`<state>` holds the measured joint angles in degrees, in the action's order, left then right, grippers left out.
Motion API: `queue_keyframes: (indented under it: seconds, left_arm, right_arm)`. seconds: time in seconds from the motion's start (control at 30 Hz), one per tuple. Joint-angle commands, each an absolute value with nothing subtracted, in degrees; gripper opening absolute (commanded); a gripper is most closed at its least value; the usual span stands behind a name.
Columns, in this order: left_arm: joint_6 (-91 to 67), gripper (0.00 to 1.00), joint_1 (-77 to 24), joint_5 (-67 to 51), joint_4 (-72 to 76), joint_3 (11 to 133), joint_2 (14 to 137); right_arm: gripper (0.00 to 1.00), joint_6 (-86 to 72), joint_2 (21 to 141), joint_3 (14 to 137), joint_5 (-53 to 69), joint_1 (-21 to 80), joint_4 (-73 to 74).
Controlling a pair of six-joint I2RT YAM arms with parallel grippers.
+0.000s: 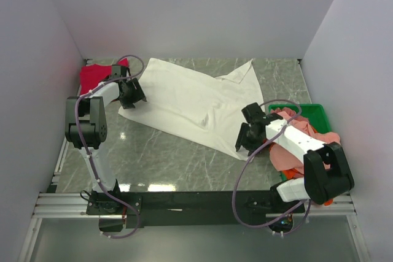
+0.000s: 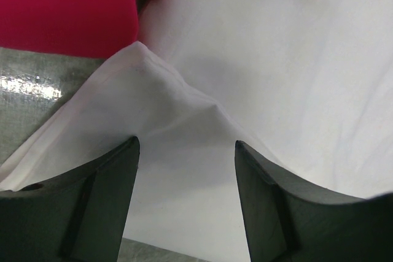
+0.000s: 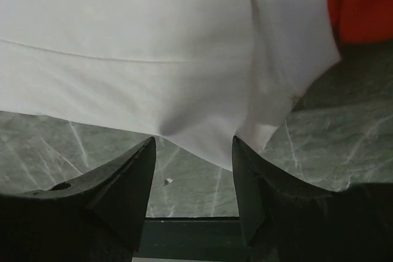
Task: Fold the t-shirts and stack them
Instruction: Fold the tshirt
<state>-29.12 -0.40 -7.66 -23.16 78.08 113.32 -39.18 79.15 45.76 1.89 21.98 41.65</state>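
Observation:
The large white t-shirt (image 1: pixel 190 99) lies spread across the marble table; no red print shows. My left gripper (image 1: pixel 131 94) is open at its near-left corner, and in the left wrist view (image 2: pixel 187 145) both fingers straddle a raised fold of the white cloth (image 2: pixel 258 59). My right gripper (image 1: pixel 244 139) is open at the shirt's near-right corner; in the right wrist view (image 3: pixel 193 142) the white hem (image 3: pixel 184 59) lies just ahead of the fingertips. The crimson shirt (image 1: pixel 95 77) lies at the back left, also in the left wrist view (image 2: pixel 67 4). Salmon-pink (image 1: pixel 288 154) and orange (image 1: pixel 312 129) shirts fill the bin.
The green plastic bin (image 1: pixel 316 115) stands at the right edge, under my right arm. White walls enclose the table on three sides. A black rail (image 1: pixel 196 204) runs along the near edge. Orange cloth (image 3: pixel 359 4) shows at the right wrist view's top right.

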Motion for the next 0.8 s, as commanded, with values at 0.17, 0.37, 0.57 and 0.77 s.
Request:
queue_keyframes:
  seconds: [0.17,0.37,0.57,0.77]
  left_arm:
    - [-27.95,0.69,-0.18,-7.47,-22.5,77.87,113.29]
    - [-27.95,0.69,-0.18,-7.56,-22.76,78.4,113.38]
    - [-27.95,0.69,-0.18,-7.73,-22.76,78.31,113.29]
    - [-27.95,0.69,1.32,-7.56,-22.94,78.75,113.29]
  right_arm:
    - [0.6,-43.07,75.06,43.15,-2.1,22.32,42.36]
    - [0.6,-43.42,76.9,43.07,-3.43,22.24,42.19]
    - [0.6,-43.68,77.17,42.01,-3.6,21.8,41.13]
    - [0.58,-44.03,77.7,40.78,-2.9,21.62,39.91]
